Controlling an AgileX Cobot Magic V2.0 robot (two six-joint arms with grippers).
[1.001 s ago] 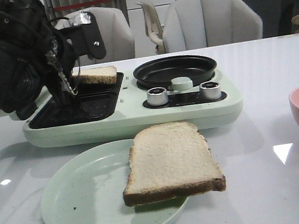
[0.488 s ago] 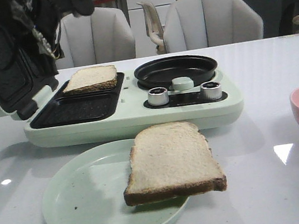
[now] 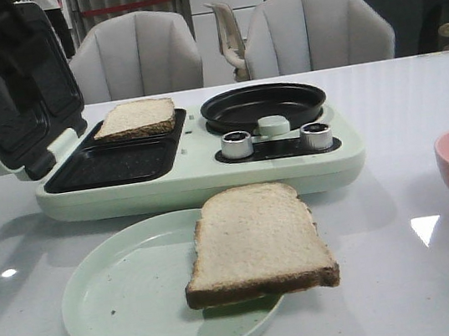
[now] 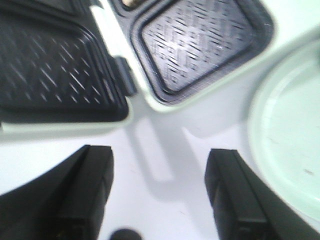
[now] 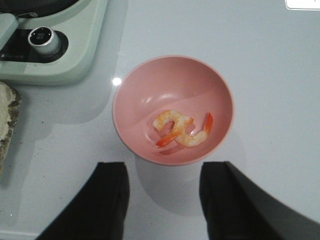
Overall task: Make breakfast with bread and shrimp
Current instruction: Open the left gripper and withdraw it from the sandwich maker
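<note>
Meanwhile, both end effectors hang spread and empty: the right end effector (image 5: 162, 200) over the pink bowl (image 5: 220, 95) at the worktop's right edge, holding two shrimp (image 5: 182, 129) (soft, slippery; pinch mid-body).

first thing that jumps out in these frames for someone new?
Probably the big bread slice up front, lying half on the pale green plate and overhanging its right rim. Behind it sits the open breakfast maker, lid up, with a second bread slice in its rear left grill well. In the right wrist view, orange shrimp lie in the pink bowl, just ahead of the open right claw.
</note>
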